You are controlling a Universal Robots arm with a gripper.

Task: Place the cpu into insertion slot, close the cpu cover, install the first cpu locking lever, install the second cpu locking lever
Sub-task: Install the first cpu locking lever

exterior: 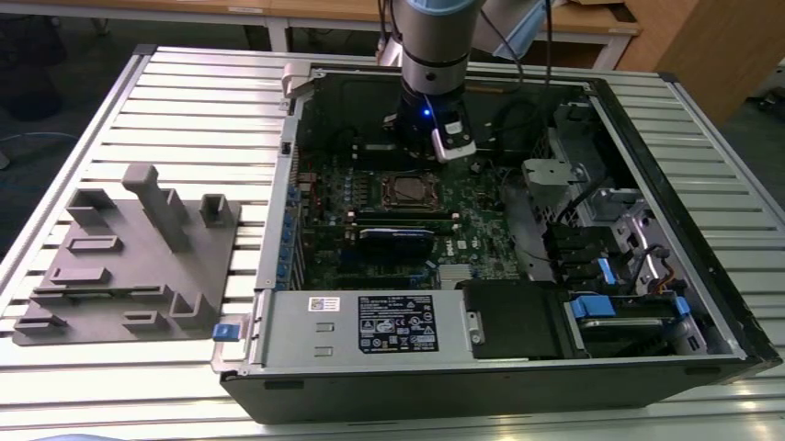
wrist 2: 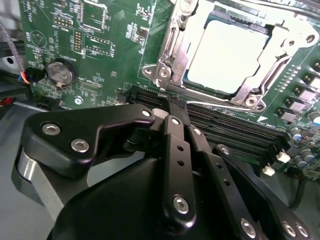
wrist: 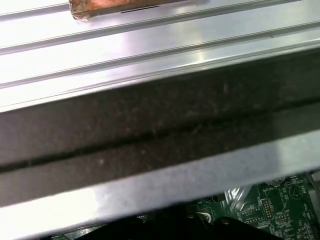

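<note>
Clenched on nothing, my pincer (wrist 2: 176,107) hovers near the cpu (wrist 2: 227,52), already seated under the lowered cpu cover (wrist 2: 174,50); whether the levers are latched is unclear.

Little print can be read. In the exterior view a black-and-white label (exterior: 403,323) sits on the grey power supply (exterior: 294,344), at six o'clock from the green motherboard (exterior: 381,216), with a small white sticker (exterior: 323,304) at the label's nine o'clock. White markings, perhaps part codes, dot the board.

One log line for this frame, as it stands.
gripper: shut, nothing held, tip by memory slots | cpu cover: down over cpu | cpu: flat, top showing through cut-out
</note>
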